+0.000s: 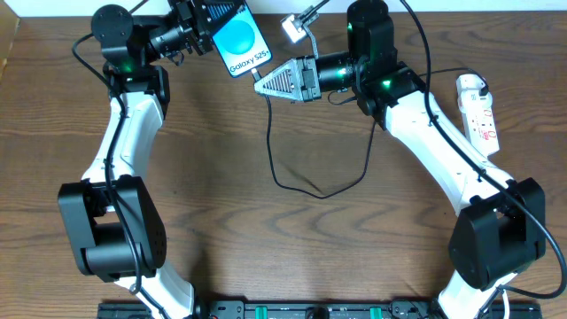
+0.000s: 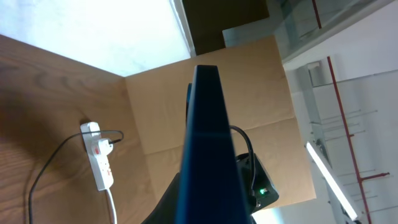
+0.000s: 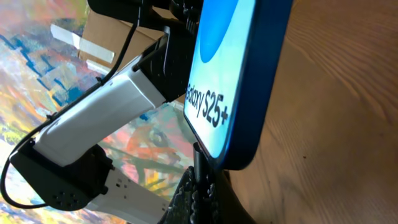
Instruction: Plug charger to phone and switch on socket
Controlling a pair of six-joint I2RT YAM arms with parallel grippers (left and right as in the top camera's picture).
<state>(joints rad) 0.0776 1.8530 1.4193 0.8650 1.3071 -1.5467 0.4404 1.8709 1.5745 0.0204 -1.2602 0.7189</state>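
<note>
My left gripper is shut on the phone and holds it off the table at the back, blue screen up. The phone shows edge-on in the left wrist view. My right gripper is shut on the charger's connector tip, which is right at the phone's bottom edge. I cannot tell if the tip is seated. The black charger cable loops across the table. The white socket lies at the right, with a plug in its far end.
The socket's white cord trails toward the front. A cardboard wall stands at the table's right side. A small white block sits above the right gripper. Both arm bases stand at the front edge.
</note>
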